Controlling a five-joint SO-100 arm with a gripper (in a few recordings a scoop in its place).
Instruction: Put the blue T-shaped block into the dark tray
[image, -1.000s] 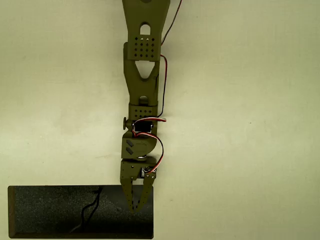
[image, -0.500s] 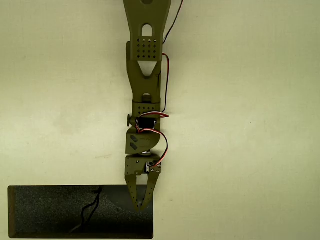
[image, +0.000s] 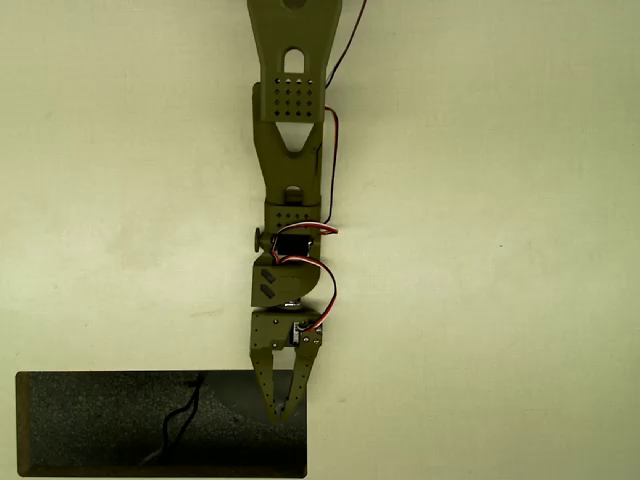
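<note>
Black dark tray (image: 100, 425) lies under the shut gripper (image: 281, 412).

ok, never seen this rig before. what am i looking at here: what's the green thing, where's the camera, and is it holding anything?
The camera looks straight down on a pale table. The olive-green thing is a small robot arm reaching from the top edge toward the bottom, with red and black wires along it. At its end sits a two-finger gripper, its fingers meeting at the tips in a V. The tips hang over the right end of the dark tray, a long black speckled tray with a thin dark squiggle mark inside. Nothing shows between the fingers, so it seems to hold nothing.
</note>
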